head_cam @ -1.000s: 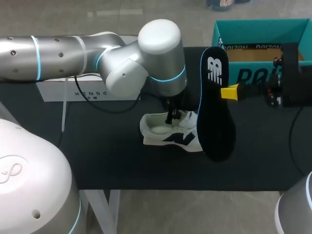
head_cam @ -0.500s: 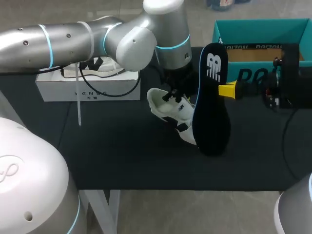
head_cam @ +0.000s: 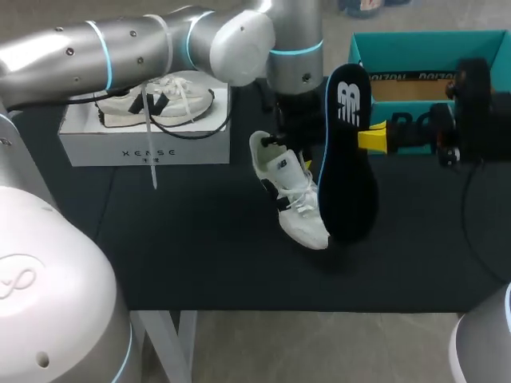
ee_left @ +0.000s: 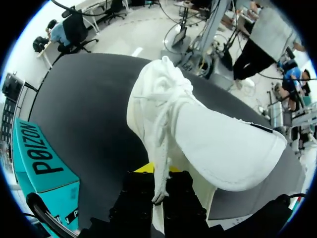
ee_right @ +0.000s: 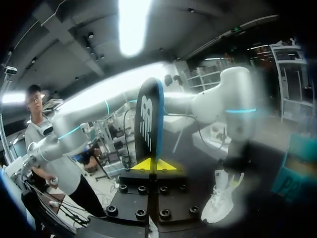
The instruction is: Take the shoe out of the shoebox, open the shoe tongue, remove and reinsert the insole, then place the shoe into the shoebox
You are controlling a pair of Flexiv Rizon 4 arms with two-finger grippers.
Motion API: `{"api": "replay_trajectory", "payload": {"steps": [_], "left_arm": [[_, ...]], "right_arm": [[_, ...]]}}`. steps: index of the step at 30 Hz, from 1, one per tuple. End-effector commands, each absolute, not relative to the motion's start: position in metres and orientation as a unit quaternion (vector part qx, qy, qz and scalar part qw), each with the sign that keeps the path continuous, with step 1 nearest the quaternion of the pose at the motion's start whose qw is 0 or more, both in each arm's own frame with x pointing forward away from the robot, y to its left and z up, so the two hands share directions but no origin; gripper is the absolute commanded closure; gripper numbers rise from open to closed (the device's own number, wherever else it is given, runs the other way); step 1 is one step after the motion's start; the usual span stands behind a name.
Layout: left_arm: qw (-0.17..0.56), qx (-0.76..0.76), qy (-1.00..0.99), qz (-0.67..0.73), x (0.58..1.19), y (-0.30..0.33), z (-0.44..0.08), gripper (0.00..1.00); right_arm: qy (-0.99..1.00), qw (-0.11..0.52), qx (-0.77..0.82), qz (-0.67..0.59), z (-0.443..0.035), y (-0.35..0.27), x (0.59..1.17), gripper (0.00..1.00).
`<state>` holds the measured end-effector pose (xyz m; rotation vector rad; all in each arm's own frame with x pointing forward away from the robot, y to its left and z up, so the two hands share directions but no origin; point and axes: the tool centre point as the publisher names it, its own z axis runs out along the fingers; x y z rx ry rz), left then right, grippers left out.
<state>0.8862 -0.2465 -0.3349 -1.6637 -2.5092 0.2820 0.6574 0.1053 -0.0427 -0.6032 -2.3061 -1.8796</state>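
- The white shoe (head_cam: 292, 199) is at the middle of the black table (head_cam: 184, 255), its toe toward the near edge.
- The left gripper (head_cam: 285, 142) is clamped on the side edge of its opening.
- The dark insole (head_cam: 347, 159) is held up in the air well above the table, pinched at its edge by the right gripper (head_cam: 374, 142), whose yellow tips are closed on it.
- The teal shoebox (head_cam: 431, 48) sits open at the far right corner.
- A white box (head_cam: 144, 148) at the far left carries a second shoe (head_cam: 156, 104).

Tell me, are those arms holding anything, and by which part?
Left end effector: the white shoe, by the side edge of its opening. Right end effector: the black insole, by its side edge.
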Motion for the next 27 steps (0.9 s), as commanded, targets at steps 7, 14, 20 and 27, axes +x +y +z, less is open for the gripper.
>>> {"api": "replay_trajectory", "payload": {"steps": [7,14,20,27], "left_arm": [[0.088,-0.551,-0.826,0.077,0.892,-0.25,-0.334,1.0],[0.088,-0.551,-0.826,0.077,0.892,-0.25,-0.334,1.0],[0.107,-0.574,-0.808,0.082,0.891,-0.248,-0.33,1.0],[0.149,-0.66,-0.731,0.087,0.889,-0.25,-0.311,1.0]], "right_arm": [[-0.761,0.06,-0.194,-0.617,-0.042,0.109,0.665,1.0],[-0.761,0.06,-0.194,-0.617,-0.042,0.109,0.665,1.0],[-0.761,0.06,-0.194,-0.617,-0.042,0.109,0.665,1.0],[-0.761,0.06,-0.194,-0.617,-0.042,0.109,0.665,1.0]]}}
